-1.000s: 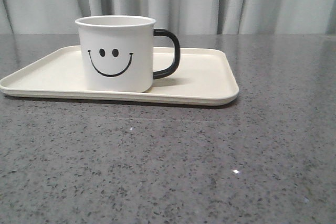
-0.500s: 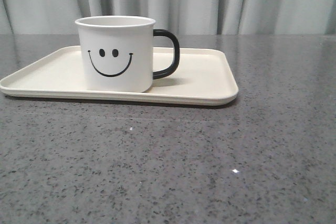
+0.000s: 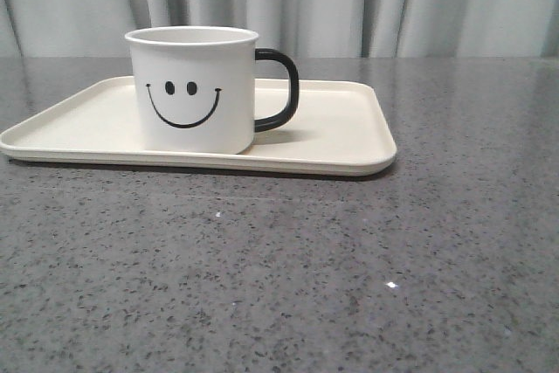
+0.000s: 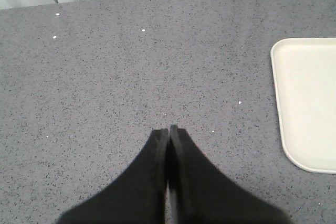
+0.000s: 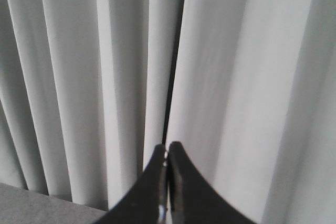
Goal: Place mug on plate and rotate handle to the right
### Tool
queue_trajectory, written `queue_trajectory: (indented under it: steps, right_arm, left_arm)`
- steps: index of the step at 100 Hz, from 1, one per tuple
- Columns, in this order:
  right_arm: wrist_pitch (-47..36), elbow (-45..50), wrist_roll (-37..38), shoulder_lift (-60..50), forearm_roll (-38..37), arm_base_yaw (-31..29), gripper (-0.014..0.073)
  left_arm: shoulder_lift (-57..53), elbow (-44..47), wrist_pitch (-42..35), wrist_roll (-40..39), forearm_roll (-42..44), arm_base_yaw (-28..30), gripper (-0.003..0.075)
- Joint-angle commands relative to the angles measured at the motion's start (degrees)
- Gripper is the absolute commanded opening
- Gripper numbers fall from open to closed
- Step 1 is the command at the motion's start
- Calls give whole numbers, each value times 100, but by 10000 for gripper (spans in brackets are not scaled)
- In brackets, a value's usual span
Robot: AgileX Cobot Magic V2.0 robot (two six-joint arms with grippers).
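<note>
The white mug (image 3: 194,89) with a black smiley face stands upright on the cream plate (image 3: 341,141), left of the plate's middle. Its black handle (image 3: 279,89) points to the right. Neither gripper shows in the front view. My left gripper (image 4: 168,129) is shut with nothing in it, low over the bare grey table, and a corner of the plate (image 4: 307,103) lies off to its side. My right gripper (image 5: 167,148) is shut and empty, raised and facing the grey curtain.
The speckled grey table (image 3: 279,277) spreads in front of and to the right of the plate. A pleated grey curtain (image 3: 349,2) closes off the far edge of the table.
</note>
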Motion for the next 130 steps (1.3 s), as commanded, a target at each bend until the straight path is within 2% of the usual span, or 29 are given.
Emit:
queue_trajectory:
  steps: [1,12,28,54,65,80,87,95,112,118,130]
  right_arm:
    - [-265,630,-555,-656,823,-18,-61]
    - [-245,1548,-826,-1168,1239,-18,-61]
    - [-233,2697,-1196,-1995,1300,66,-61]
    - [-290,4177,-1491,-3230,997,1111,-61]
    - [-466,4816,-1518,-3963,830,1763,-61]
    - [-1226,5695,-1490,-4874,-8,2952,-61]
    - [-1654,6080,-1424,-5295,-497,3352,-61]
    - [-2116,6515,-967,-5771,-1212,3639,-61]
    - [-2520,7348,-119,-6513,-2550,3761,-61]
    - [-2813,7641,120,-6705,-2735,3774,-61]
    - [-3341,8160,126,-6941,-2948,3819,-61]
  left_arm:
    - [-24,-158,-412,-77,30,8,-20]
    - [-24,-158,-412,-77,74,8,-20]
    - [-24,-158,-442,-77,91,8,-20]
    - [-24,-158,-450,-77,202,-48,-20]
    - [-24,-158,-450,-77,218,-210,-20]
    - [-24,-158,-450,-77,230,-311,-20]
    - [-24,-158,-450,-77,230,-311,-20]
    - [-24,-158,-450,-77,230,-311,-20]
    - [-184,-73,-610,-130,230,-311,-20]
    - [-281,14,-660,-130,230,-311,-20]
    - [-559,333,-853,-130,230,-311,-20]
